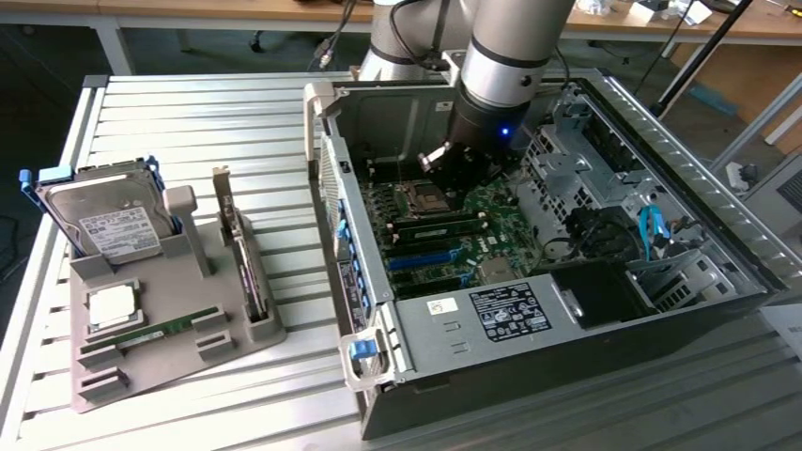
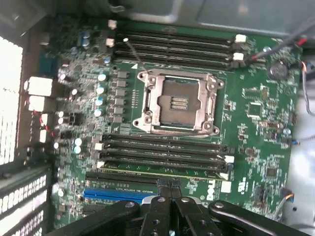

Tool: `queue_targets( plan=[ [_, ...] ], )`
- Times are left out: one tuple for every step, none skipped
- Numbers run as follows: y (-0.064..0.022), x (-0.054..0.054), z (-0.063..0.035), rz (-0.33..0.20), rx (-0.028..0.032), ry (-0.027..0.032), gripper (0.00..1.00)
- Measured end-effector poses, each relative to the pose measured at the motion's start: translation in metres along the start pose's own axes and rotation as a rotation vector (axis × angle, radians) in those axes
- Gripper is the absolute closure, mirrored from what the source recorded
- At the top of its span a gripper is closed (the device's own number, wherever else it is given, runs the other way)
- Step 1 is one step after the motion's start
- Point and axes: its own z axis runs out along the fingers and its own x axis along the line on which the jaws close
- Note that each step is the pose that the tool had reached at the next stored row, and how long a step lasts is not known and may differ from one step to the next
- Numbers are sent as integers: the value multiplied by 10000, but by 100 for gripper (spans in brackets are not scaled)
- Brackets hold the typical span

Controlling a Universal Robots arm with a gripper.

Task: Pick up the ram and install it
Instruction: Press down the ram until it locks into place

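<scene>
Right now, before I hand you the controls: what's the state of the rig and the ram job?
Gripper: shut, nothing visibly held, low inside the open computer case, over the motherboard.
Ram: a green stick sits in the slot bank beside the CPU socket, right at the fingertips.
Twin ram stick: lying in the grey holder on the table, at the exterior view's left.
Done: one stick picked up and placed in a slot.
Left: I cannot tell whether it is fully seated or the latches have closed, so check that.
</scene>
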Motion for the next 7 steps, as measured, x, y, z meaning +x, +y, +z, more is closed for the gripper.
queue_targets(
  plan=[
    [0, 0, 1, 262, 6, 2, 89],
    [0, 0, 1, 506, 10, 3, 89],
    [0, 0, 1, 510, 5, 2, 89],
    [0, 1, 1, 511, 5, 3, 89],
    [0, 0, 1, 511, 4, 3, 89],
    [0, 0, 1, 511, 4, 3, 89],
    [0, 0, 1, 510, 5, 3, 89]
  ],
)
